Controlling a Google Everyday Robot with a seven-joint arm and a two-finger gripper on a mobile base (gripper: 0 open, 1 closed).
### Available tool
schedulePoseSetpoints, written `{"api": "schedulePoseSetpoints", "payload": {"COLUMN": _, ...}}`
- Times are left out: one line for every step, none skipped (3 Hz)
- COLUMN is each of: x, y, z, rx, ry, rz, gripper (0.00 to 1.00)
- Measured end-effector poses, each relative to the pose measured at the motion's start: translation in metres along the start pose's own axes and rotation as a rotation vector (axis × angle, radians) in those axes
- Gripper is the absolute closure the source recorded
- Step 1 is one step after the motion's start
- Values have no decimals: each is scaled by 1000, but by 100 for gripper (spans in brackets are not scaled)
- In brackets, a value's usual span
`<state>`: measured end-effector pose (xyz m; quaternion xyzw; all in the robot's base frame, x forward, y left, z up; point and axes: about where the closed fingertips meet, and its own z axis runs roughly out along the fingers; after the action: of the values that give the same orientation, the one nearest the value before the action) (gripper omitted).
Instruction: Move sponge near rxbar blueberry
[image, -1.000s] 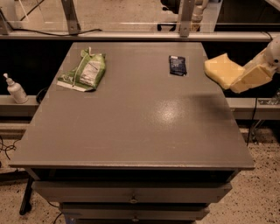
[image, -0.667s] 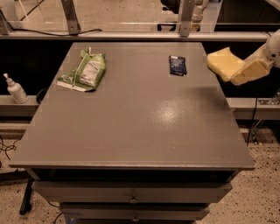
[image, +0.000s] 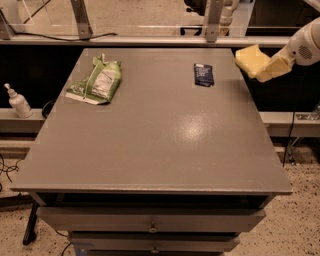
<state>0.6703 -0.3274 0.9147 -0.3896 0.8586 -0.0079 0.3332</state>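
Note:
The pale yellow sponge (image: 251, 59) hangs in the air just past the table's right edge, near the far right corner. My gripper (image: 269, 68) reaches in from the right and is shut on the sponge, with its pale yellow fingers (image: 278, 65) against the sponge's right side. The rxbar blueberry (image: 203, 74), a small dark navy wrapper, lies flat on the grey table (image: 165, 145) to the left of the sponge and a little nearer to me, about a hand's width away.
A green and white bag (image: 99, 80) lies on the table's far left. A white pump bottle (image: 18, 102) stands on a ledge left of the table. Metal frame posts (image: 214, 20) rise behind the far edge. Drawers (image: 150, 222) sit under the tabletop.
My gripper has carried the sponge toward the table's far right corner, a little to the left. The rxbar and the green bag have not moved.

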Motion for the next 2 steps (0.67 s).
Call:
{"api": "schedulePoseSetpoints", "payload": {"x": -6, "y": -9, "z": 32, "rx": -11, "ry": 17, "rz": -10, "gripper": 100}}
{"api": "schedulePoseSetpoints", "payload": {"x": -16, "y": -9, "z": 56, "rx": -21, "ry": 27, "rz": -23, "gripper": 100}}
